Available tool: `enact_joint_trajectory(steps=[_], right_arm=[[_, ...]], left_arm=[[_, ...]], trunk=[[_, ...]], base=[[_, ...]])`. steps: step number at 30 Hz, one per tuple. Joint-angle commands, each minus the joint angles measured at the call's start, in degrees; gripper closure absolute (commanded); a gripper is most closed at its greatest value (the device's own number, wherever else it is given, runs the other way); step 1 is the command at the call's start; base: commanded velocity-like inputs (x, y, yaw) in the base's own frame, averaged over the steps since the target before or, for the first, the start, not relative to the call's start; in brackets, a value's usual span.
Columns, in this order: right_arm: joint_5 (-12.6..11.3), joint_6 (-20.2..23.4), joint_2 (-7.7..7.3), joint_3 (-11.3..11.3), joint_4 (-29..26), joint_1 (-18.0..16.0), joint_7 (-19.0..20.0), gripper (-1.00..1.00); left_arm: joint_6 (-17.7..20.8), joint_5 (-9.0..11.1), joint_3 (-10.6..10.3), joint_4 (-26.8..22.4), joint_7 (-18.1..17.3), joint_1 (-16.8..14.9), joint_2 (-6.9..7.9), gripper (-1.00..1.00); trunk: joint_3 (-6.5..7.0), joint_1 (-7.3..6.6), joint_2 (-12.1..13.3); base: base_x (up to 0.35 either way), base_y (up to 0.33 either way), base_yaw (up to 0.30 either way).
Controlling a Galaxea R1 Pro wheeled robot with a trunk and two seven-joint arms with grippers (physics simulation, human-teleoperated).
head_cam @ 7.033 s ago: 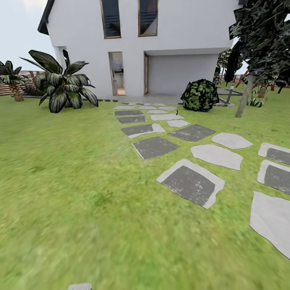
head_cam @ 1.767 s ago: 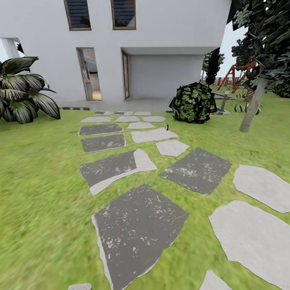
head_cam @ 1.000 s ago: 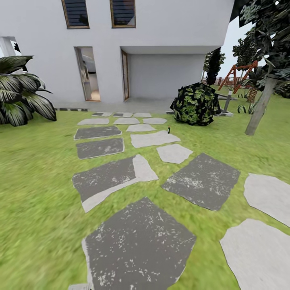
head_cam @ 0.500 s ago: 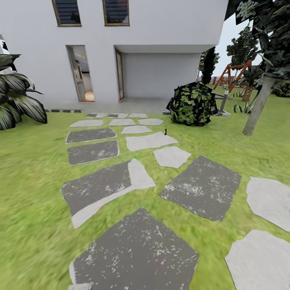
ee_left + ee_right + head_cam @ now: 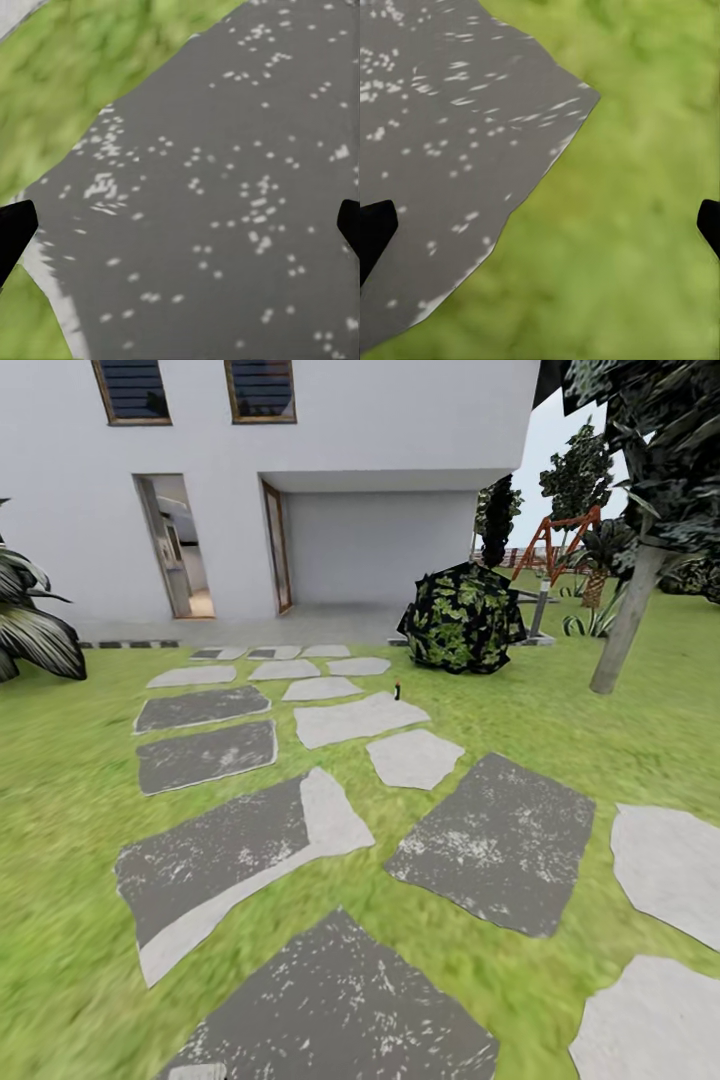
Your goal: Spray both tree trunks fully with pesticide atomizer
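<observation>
The pesticide atomizer (image 5: 397, 689), a tiny black bottle with a red top, stands upright far ahead at the edge of a pale paving slab (image 5: 355, 719) of the floor. One tree has its leaning grey-brown trunk (image 5: 625, 622) on the lawn at the right, with dark foliage above. In the left wrist view my left gripper (image 5: 180, 225) is open over a dark speckled slab (image 5: 225, 187). The right wrist view has my right gripper (image 5: 540, 225) open over a slab edge (image 5: 450, 150) and grass. Both grippers hold nothing.
A white house (image 5: 330, 470) with an open doorway closes the far side. A round dark-green shrub (image 5: 462, 618) sits right of the path, a grey post lamp (image 5: 540, 610) behind it and a red swing frame (image 5: 560, 545) farther back. A broad-leaved plant (image 5: 30, 630) stands at the left.
My view has advanced along the stone path and swung a little, so slabs, shrub and house have slid left and grown. The atomizer stands where it was.
</observation>
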Motion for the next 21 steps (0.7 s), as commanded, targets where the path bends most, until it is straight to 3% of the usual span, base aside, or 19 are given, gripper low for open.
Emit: enact_joint_trajectory(steps=[1,21], right_arm=[[0.00,0.00,0.00,0.00,0.00,0.00,0.00,-1.00],[0.08,0.00,0.00,0.00,0.00,0.00,0.00,-1.00]], left_arm=[[0.00,0.00,-0.01,0.01,-0.01,0.00,0.00,-1.00],[0.00,0.00,0.00,-0.01,-0.04,0.00,0.00,-1.00]], trunk=[[0.00,0.00,0.00],[0.00,0.00,0.00]], base=[[0.343,0.000,-0.001],[0.343,0.000,0.000]])
